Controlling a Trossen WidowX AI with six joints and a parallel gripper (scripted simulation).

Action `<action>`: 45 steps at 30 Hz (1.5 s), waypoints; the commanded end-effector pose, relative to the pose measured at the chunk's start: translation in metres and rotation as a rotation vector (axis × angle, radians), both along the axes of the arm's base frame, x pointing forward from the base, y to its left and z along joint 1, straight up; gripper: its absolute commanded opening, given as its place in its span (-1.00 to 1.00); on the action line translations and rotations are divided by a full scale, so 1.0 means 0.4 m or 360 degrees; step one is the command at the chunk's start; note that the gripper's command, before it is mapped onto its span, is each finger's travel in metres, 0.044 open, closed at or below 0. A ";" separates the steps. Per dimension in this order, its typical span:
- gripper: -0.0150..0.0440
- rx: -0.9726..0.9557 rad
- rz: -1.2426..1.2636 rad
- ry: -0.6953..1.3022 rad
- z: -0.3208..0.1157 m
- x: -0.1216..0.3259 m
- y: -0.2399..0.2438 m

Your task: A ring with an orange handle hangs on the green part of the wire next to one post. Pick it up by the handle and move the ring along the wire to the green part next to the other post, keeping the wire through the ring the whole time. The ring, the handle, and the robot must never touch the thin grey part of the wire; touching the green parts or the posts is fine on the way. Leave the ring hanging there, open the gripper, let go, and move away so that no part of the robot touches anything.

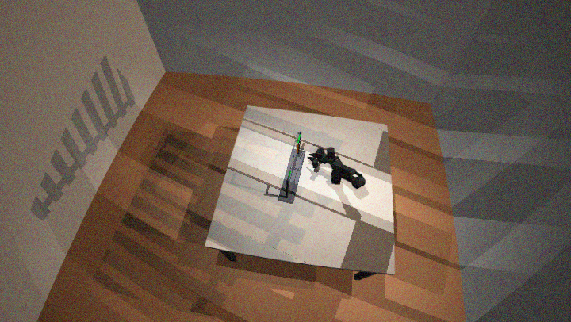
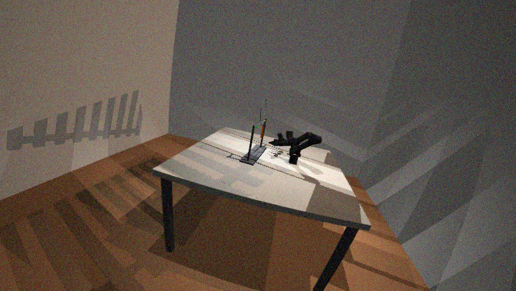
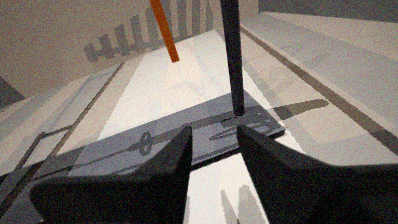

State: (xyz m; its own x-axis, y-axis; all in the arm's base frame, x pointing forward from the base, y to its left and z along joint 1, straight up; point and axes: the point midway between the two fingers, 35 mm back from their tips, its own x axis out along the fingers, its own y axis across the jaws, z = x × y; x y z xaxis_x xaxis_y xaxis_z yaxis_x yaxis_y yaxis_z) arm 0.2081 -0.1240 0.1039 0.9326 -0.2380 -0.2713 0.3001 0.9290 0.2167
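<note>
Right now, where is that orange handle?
In the wrist view the orange handle hangs at upper left, just left of the dark post, above the grey base. The gripper is in front of it, not touching.

I'm looking into a bare room: plain walls (image 2: pixel 90 54), wood-plank floor (image 2: pixel 72 234), one dark-legged tabletop (image 2: pixel 231 180), no furnishings.
</note>
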 end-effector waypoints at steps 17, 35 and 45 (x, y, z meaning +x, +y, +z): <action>0.05 -0.0342 0.0277 -0.0204 0.070 0.096 -0.003; 0.05 -0.0421 0.0329 -0.0250 0.085 0.143 -0.008; 0.05 -0.0422 0.0329 -0.0251 0.087 0.179 -0.015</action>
State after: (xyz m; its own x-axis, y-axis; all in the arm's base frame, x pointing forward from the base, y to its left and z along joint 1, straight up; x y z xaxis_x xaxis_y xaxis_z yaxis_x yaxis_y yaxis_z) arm 0.2743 -0.1280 0.1389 0.9940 -0.0817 -0.0729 0.0808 0.9966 -0.0157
